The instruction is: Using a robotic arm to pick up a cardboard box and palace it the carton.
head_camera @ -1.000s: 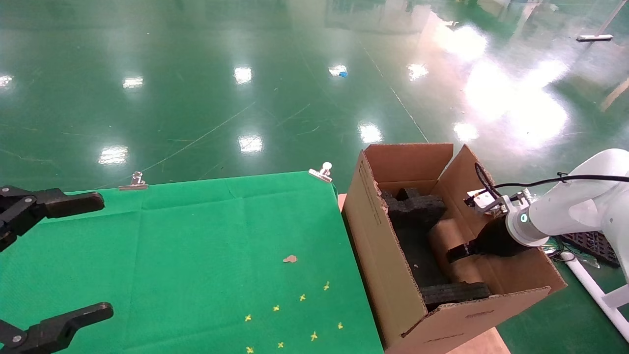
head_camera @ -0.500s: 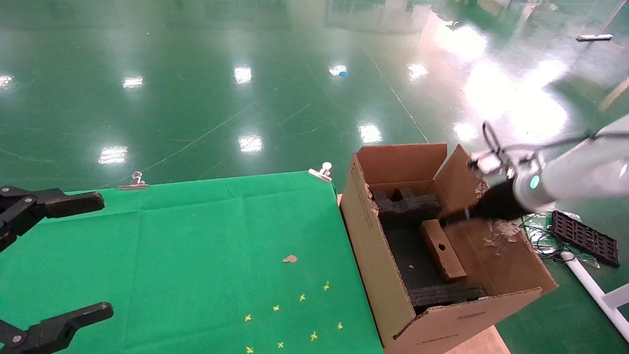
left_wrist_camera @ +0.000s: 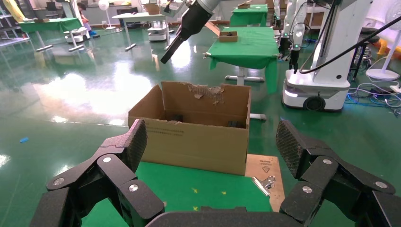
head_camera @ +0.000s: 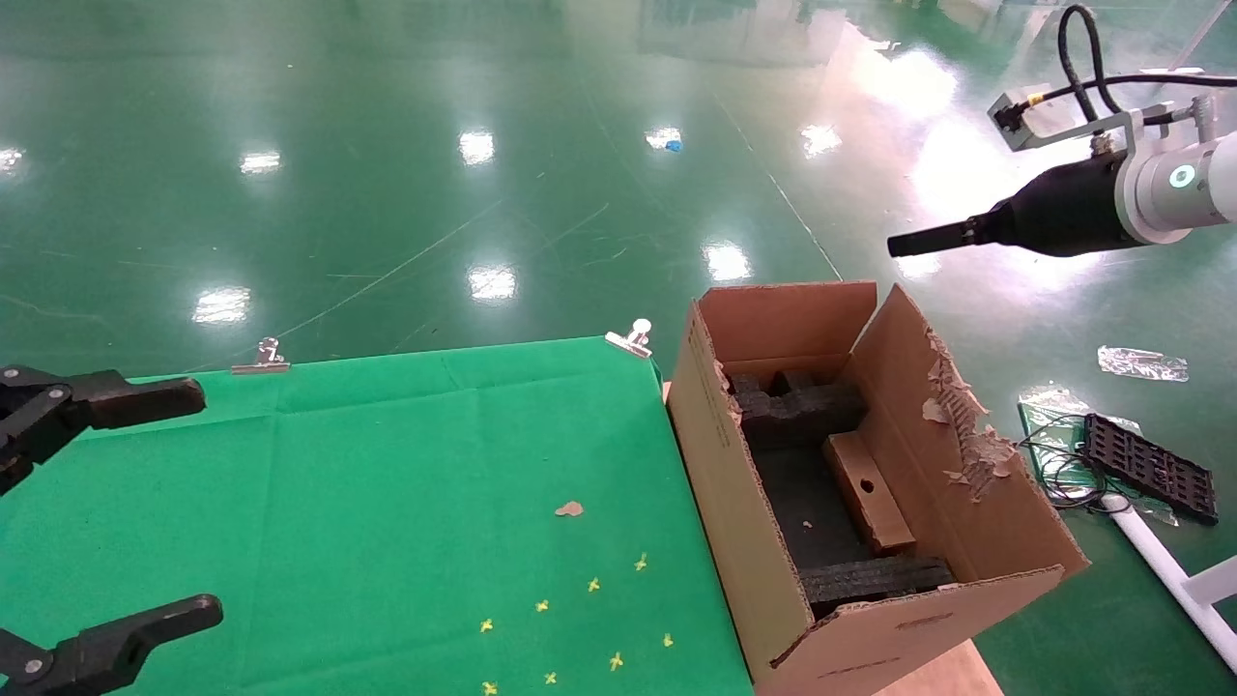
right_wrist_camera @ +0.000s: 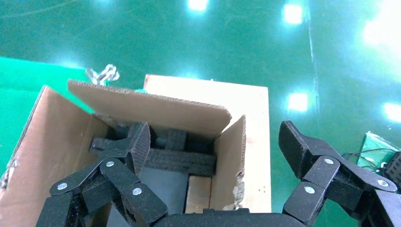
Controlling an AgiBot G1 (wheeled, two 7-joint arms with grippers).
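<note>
Lying inside the carton (head_camera: 763, 580) — the cardboard box (head_camera: 868, 491), ungripped.

Cardboard box (head_camera: 869, 492) inside carton (head_camera: 763, 541), below right gripper (head_camera: 894, 247), beside foam blocks (head_camera: 800, 411), right of table (head_camera: 367, 503).

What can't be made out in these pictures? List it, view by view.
- Head view: the underside of the cardboard box and how it sits on the foam, hidden by the walls of the carton.
- Left wrist view: the carton's inside, box included, blocked by its near wall.
- Right wrist view: most of the box, covered by the right gripper; only one end shows.
- Head view: the left gripper is cut off by the picture edge.
</note>
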